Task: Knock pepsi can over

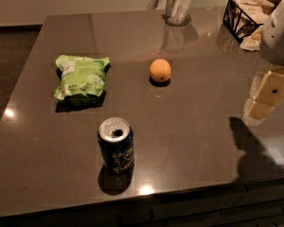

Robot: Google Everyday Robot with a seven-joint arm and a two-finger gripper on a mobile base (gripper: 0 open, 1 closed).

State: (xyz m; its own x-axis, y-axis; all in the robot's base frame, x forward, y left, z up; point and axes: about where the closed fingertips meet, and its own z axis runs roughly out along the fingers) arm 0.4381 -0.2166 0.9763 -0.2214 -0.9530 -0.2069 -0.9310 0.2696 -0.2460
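The pepsi can (116, 146) is dark blue with a silver top and an open mouth. It stands upright near the front edge of the dark grey table (189, 126), left of centre. My gripper (266, 94), cream coloured under a white arm segment (280, 30), hangs over the table's right side. It is far to the right of the can and a little behind it, touching nothing.
A green snack bag (81, 77) lies behind the can at the left. An orange (160, 70) sits mid-table. A clear glass tumbler (178, 6) stands at the back. A black wire basket (242, 16) with packets is at the back right. The table's front edge is close to the can.
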